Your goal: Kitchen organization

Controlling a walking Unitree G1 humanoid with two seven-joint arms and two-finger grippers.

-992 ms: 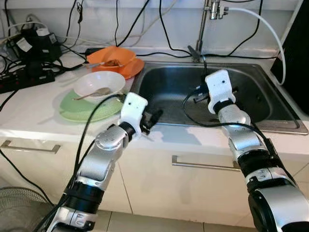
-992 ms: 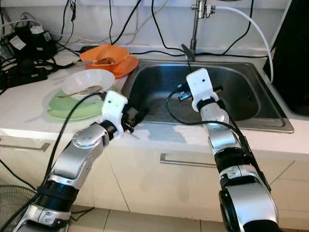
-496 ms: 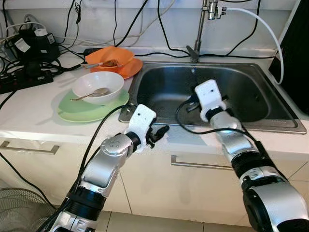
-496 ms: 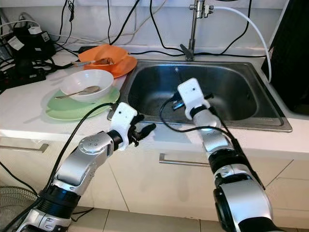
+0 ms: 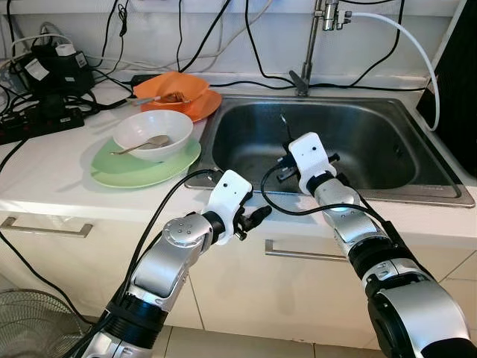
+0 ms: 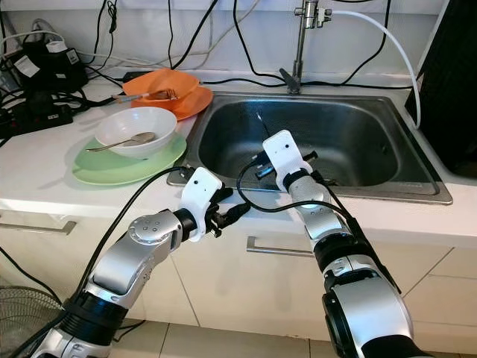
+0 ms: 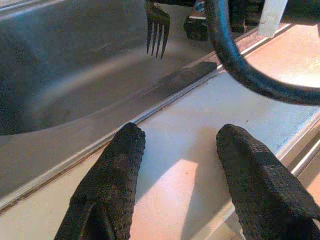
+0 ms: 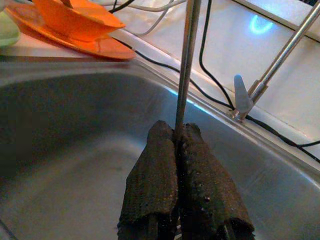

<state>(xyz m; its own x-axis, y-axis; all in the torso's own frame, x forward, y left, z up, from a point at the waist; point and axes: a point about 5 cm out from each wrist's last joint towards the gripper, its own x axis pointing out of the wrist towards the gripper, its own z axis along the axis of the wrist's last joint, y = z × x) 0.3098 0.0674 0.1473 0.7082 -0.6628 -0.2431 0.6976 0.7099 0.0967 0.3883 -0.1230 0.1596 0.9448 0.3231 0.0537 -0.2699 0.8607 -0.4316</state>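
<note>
The counter (image 5: 45,179) is white, with a stainless sink (image 5: 387,142) set into its right portion and a faucet (image 5: 317,30) standing at the sink's back edge. Black cables (image 5: 45,82) and power adapters are piled at the counter's back left corner.

Near the sink's left rim, a green plate (image 5: 112,170) lies on the counter and carries a white bowl (image 5: 175,123) with a spoon (image 5: 141,144) resting inside it. Behind these, closer to the counter's back edge, an orange bowl (image 5: 186,83) sits on an orange plate (image 5: 203,108) and contains a utensil; its type cannot be determined.

The right gripper (image 8: 180,142) is positioned over the front part of the sink basin, just behind the sink's front rim. Its two fingers are closed tightly together on the handle of a fork (image 7: 158,27). The thin metal handle extends out past the fingertips. In the left wrist view, the fork tines hang over the basin.

The left gripper (image 7: 175,150) is positioned at the counter's front edge, just in front of the sink's front rim and near its left corner. Its fingers are spread well apart and hold nothing.
</note>
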